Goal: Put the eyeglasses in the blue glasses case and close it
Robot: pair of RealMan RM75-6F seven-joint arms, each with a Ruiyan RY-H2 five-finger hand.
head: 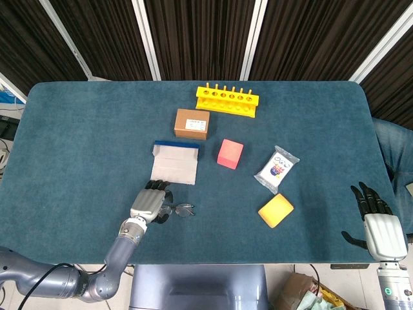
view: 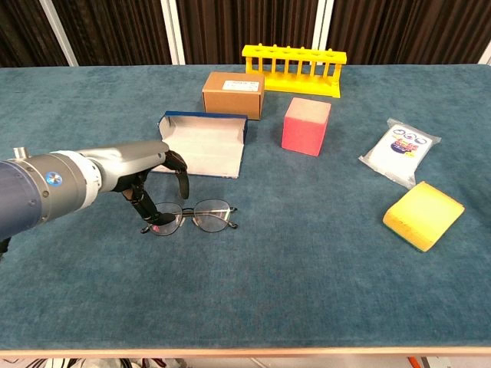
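The step in hand is the pickup. The left hand (view: pixel 157 184) hangs over the left lens of the eyeglasses (view: pixel 196 216), fingers spread and curled downward, gripping nothing. The glasses lie flat on the surface (view: pixel 307 253), just in front of the open blue glasses case (view: pixel 201 144). Next comes a careful pinch on the frame. The right hand (head: pixel 377 226) rests open, well apart.
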